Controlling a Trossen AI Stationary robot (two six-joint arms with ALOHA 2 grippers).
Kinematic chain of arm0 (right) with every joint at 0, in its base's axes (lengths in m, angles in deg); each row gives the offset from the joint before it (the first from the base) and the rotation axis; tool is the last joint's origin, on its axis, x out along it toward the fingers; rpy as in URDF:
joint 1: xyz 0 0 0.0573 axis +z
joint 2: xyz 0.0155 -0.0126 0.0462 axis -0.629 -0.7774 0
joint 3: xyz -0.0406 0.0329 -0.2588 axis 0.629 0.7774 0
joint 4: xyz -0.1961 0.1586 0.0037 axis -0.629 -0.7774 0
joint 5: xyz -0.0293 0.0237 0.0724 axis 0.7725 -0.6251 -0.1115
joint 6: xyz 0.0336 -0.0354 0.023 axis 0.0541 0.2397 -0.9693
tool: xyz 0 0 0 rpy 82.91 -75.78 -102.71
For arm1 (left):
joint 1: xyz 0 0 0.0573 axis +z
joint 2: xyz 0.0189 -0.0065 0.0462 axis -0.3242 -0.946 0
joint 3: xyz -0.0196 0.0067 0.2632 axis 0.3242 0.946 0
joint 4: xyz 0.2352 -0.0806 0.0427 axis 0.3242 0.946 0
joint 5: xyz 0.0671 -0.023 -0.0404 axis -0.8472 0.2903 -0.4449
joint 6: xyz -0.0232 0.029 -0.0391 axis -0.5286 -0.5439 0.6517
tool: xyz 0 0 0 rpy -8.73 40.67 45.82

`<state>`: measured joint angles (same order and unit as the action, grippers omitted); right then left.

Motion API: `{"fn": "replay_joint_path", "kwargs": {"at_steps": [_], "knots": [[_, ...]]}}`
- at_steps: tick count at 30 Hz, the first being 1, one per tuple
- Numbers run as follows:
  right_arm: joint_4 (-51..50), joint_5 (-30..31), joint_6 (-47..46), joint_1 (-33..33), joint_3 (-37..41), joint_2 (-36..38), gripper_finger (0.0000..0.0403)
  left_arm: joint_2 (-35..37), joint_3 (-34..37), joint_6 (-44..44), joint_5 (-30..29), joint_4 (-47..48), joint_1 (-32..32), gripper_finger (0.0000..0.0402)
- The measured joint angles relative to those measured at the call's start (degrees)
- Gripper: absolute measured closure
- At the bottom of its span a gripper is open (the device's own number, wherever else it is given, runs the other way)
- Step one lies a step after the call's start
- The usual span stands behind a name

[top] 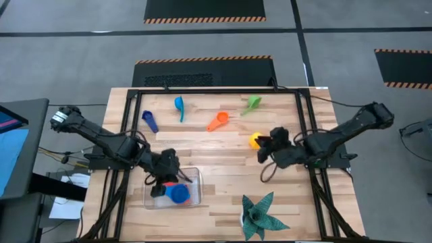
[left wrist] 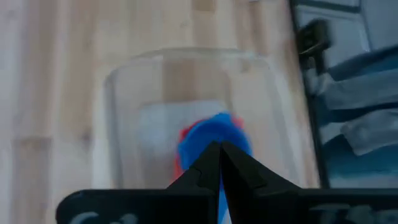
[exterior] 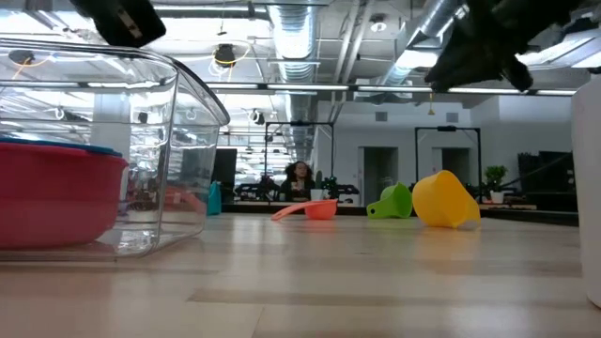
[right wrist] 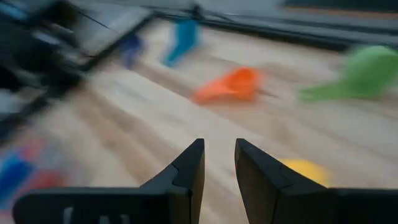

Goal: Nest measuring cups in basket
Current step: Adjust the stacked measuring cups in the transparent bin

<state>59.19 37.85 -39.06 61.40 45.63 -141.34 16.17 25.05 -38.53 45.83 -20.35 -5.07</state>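
The clear basket (top: 196,177) sits at the table's near left. Inside it a blue cup (top: 179,194) is nested in a red cup (exterior: 56,197). My left gripper (top: 164,177) is over the basket, shut on nothing. Dark blue (top: 150,121), light blue (top: 179,106), orange (top: 217,122) and green (top: 252,103) cups lie on the far half of the table. The yellow cup (top: 255,140) lies tipped on its side (exterior: 446,199). My right gripper (top: 265,150) hovers open just right of it (right wrist: 305,169), touching nothing. My left gripper has nothing between its shut fingers. It comes slanting down from the left. The blue cup's bowl sits inside the red cup (left wrist: 185,134) in the basket (left wrist: 118,124).
A dark green spiky plant (top: 260,216) stands at the table's near right. A black frame (top: 216,90) runs around the tabletop. Bare wood lies between the basket and the yellow cup. The orange (right wrist: 227,86) and green (right wrist: 360,74) cups lie beyond my right gripper.
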Motion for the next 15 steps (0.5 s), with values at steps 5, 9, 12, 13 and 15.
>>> {"fn": "replay_joint_path", "kwargs": {"at_steps": [5, 9, 12, 13, 15], "knots": [[20.33, -2.18, 16.28, -2.18, 8.12, 4.94, 0.029, -4.48, 0.04, -1.39, -4.53, 1.04, -4.07, 0.0401], [29.26, -12.57, 30.61, -7.69, 11.03, 9.59, 0.029, -7.18, 0.04, -1.72, -6.26, 3.85, -5.41, 0.0401], [31.09, -24.43, 36.29, -13.83, 11.44, 12.12, 0.029, -8.16, 0.06, -1.97, -8.11, 4.81, -5.58, 0.0402], [31.0, -27.54, 37.37, -15.89, 11.86, 13.13, 0.029, -8.23, 0.06, -1.77, -9.26, 5.46, -5.58, 0.0402], [32.58, -33.1, 37.66, -19.58, 12.08, 13.7, 0.029, -8.72, 0.04, -1.37, -10.42, 5.82, -5.55, 0.0401]]}}
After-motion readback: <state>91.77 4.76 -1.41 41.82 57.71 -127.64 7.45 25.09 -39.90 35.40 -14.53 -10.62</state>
